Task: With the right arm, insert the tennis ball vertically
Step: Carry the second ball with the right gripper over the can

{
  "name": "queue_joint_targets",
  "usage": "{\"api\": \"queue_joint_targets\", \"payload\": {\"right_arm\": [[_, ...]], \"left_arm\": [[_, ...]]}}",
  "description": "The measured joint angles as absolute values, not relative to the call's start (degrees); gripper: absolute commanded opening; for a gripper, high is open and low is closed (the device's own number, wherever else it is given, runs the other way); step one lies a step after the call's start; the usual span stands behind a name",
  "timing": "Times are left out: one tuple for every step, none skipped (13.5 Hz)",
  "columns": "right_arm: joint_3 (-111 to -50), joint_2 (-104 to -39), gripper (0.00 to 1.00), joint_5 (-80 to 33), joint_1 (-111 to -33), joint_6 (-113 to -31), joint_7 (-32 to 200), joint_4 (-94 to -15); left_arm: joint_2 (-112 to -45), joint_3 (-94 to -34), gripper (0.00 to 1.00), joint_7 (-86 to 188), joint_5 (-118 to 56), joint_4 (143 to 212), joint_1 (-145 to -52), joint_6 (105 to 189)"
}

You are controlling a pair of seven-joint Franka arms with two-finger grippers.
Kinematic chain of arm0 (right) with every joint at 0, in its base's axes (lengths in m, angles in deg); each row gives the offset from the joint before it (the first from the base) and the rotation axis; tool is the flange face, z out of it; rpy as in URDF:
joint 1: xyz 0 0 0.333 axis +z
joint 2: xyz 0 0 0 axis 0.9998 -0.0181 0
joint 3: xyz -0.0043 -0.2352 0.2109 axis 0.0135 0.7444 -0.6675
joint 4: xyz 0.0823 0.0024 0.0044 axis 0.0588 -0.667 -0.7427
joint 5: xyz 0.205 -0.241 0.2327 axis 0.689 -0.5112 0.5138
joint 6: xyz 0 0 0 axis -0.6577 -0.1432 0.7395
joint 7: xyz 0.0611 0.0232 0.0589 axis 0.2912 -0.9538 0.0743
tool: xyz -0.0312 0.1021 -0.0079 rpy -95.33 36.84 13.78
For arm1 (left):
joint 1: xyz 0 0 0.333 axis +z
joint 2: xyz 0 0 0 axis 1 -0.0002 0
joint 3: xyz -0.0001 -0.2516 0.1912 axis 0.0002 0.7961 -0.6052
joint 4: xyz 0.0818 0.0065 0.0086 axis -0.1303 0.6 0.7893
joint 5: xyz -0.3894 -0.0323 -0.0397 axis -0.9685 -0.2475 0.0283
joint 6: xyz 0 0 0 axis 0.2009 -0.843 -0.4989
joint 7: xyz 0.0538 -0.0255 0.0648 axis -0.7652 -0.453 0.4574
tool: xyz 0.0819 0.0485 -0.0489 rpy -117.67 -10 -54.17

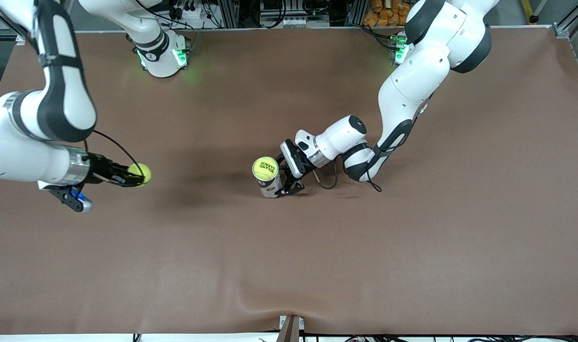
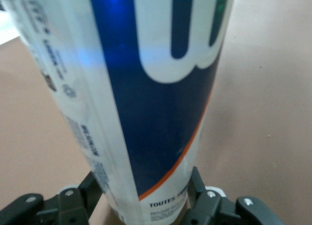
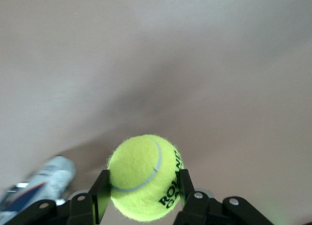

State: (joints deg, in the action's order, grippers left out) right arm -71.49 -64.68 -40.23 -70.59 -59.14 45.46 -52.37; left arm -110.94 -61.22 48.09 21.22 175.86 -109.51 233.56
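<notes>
Between right end effector (image 3: 141,196) fingers, fuzzy yellow-green tennis ball (image 3: 144,176), black lettering.

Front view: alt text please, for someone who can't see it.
The left gripper is shut on an upright tennis ball can mid-table, with a ball already sitting in its open top. The right gripper holds a second tennis ball over the brown table, toward the right arm's end.
</notes>
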Motion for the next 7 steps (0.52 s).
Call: {"api": "queue_joint_targets", "payload": {"right_arm": [[-71.54,-64.68,0.0,-40.04,-68.2,-59.04,39.85,-50.66],[-71.59,-64.7,0.0,-39.63,-65.71,-59.04,34.6,-49.24],[-71.63,-64.83,0.0,-38.6,-63.23,-59.09,29.41,-47.87],[-71.67,-65.15,0.0,-37.18,-60.92,-59.17,24.67,-46.46],[-71.71,-65.75,0.0,-36.0,-58.84,-59.22,20.28,-45.01],[-71.73,-66.72,0.0,-35.39,-56.86,-59.31,16.0,-43.27],[-71.74,-68.02,0.0,-35.08,-55.18,-59.47,12.26,-41.23]], "left_arm": [[-110.94,-61.22,0.74,48.09,21.22,175.86,-109.5,233.56],[-110.94,-61.22,0.74,48.09,21.22,175.86,-109.5,233.56],[-110.94,-61.22,0.74,48.09,21.22,175.86,-109.51,233.56],[-110.94,-61.22,0.74,48.09,21.22,175.86,-109.5,233.56],[-110.94,-61.22,0.74,48.09,21.22,175.86,-109.51,233.56],[-110.94,-61.22,0.74,48.09,21.22,175.86,-109.51,233.56],[-110.94,-61.22,0.74,48.09,21.22,175.86,-109.51,233.56]]}}
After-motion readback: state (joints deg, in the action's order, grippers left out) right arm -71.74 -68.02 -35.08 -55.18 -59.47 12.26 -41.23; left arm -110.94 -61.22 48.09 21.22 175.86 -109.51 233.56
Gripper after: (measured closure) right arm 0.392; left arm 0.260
